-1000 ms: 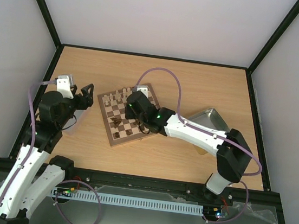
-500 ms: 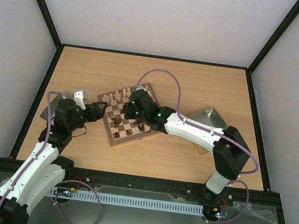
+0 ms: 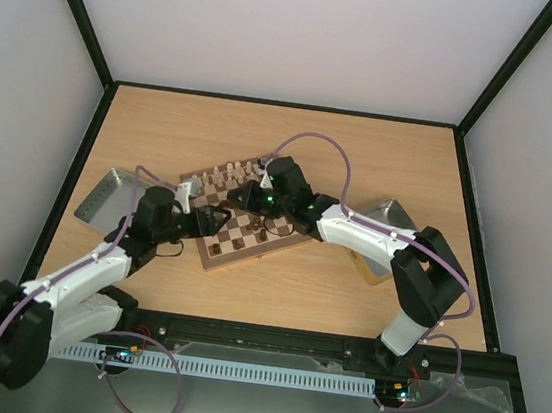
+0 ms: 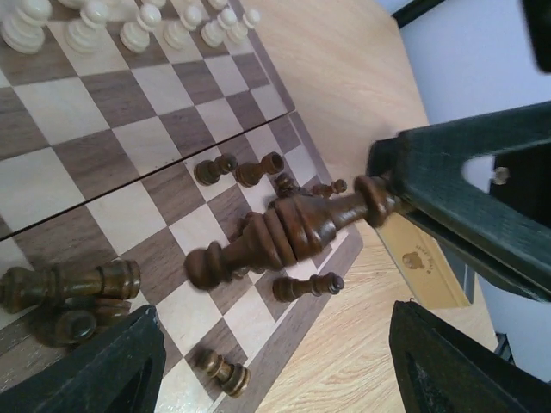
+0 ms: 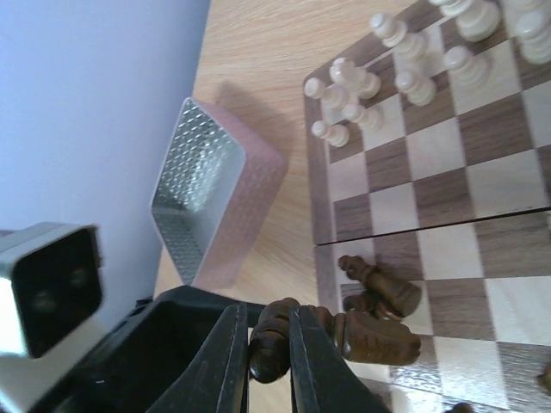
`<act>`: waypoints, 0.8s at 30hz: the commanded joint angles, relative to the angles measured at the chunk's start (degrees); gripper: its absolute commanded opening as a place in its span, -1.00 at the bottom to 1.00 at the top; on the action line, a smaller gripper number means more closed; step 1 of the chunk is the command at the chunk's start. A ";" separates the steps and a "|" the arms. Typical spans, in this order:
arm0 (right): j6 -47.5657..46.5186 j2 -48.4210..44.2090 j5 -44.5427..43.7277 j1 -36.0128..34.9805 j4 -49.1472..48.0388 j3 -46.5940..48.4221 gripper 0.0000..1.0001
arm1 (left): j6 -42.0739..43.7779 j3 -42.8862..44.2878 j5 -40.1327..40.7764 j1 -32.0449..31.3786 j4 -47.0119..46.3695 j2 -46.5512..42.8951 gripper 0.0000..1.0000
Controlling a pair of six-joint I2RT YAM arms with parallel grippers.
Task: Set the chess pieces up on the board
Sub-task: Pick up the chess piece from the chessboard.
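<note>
Roughly counted, the left wrist view shows six cream chess pieces (image 4: 142, 19) standing in a row along the far edge of the board (image 4: 129, 95). The right wrist view shows more of them, bunched too closely for an exact number. Of the dark set, one tall piece (image 4: 284, 232) is held level in the air. At least seven loose dark pieces (image 4: 73, 288) lie toppled or stand on the near squares, and that tangle also resists a firm count. The right gripper (image 5: 269, 342) is pinching the tall piece by its top end, close to the board's left border, with the base pointing inward over the squares. The left gripper (image 3: 216, 221) hangs just beside it, fingers spread wide and holding nothing. Two silver trays rest on the table (image 3: 384, 149): the left tray (image 3: 104, 196) near the board's left edge with a strip of wood between, and the right tray (image 3: 388, 212) partly hidden by the right arm. Bare squares run across the middle ranks between the two colours.
</note>
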State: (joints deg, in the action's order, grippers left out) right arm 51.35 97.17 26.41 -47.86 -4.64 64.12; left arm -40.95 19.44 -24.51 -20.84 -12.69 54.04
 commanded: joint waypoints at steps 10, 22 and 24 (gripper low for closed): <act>4.30 -3.20 4.56 0.48 -4.07 -3.17 -0.81 | 2.30 2.77 3.70 -2.75 -6.52 4.94 0.23; 5.40 -3.99 3.04 0.52 -3.02 -3.85 -0.82 | 5.77 0.77 7.76 -4.12 -5.61 2.24 -0.37; 5.48 -3.89 2.74 0.56 -2.98 -3.90 -0.82 | 5.89 0.63 7.88 -4.20 -5.22 2.42 -0.47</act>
State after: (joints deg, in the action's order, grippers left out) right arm 56.21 94.54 29.39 -47.16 -7.99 61.10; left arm -36.40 20.64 -18.22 -24.80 -16.29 56.97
